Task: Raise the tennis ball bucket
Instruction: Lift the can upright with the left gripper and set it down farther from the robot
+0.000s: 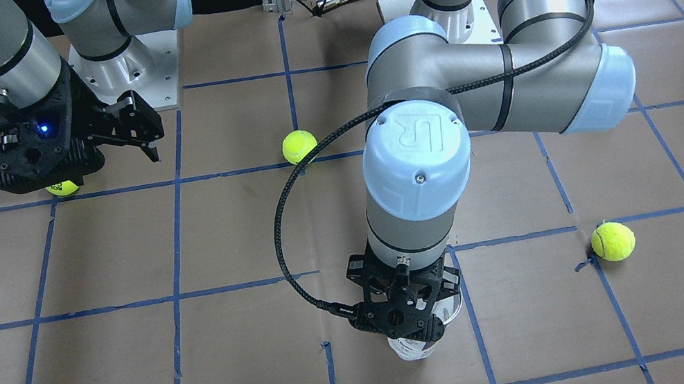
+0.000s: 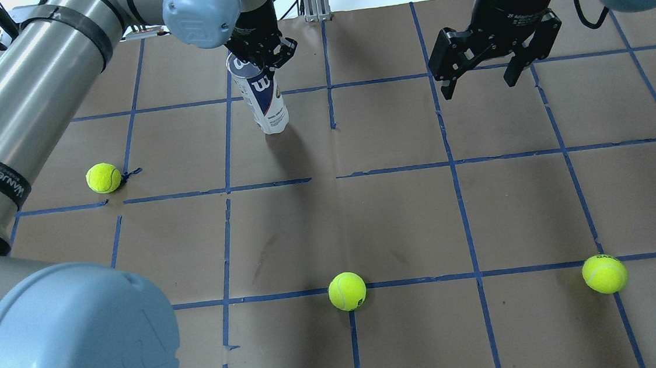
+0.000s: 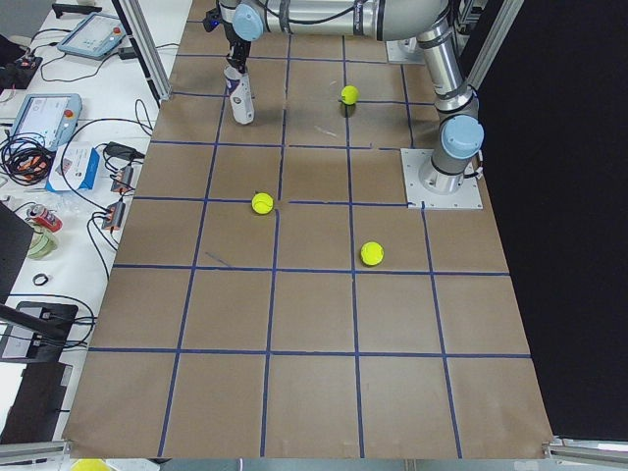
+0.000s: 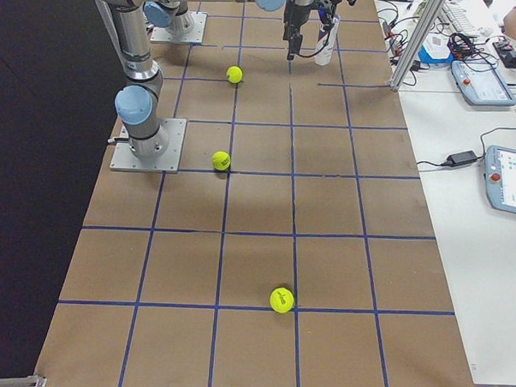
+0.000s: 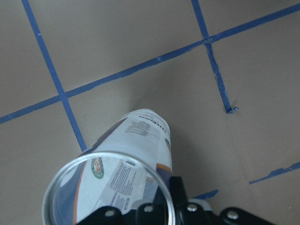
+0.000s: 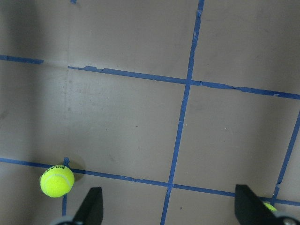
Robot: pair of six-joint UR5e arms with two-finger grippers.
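Tennis ball bucket [image 5: 140,140] fills the left wrist cam, roughly upright at the table's [image 2: 400,213] far side, left gripper [image 2: 262,60] pinching just its rim; right gripper [image 2: 480,85] hangs wide open. Thin plastic might flex and slip out mid-lift, imo.

This is a robotics lab. 2 robot arms [image 1: 470,78] are bolted through metal base plates [image 3: 412,167] onto a large table [image 3: 314,392] that is covered in brown paper and marked into squares with blue tape [image 3: 294,270]. An aluminium frame post [image 4: 413,46] stands at its edge. A white bench [image 4: 445,227] alongside holds control tablets [image 4: 509,179], a power adapter [image 4: 459,157] and loose cables [image 3: 29,157].
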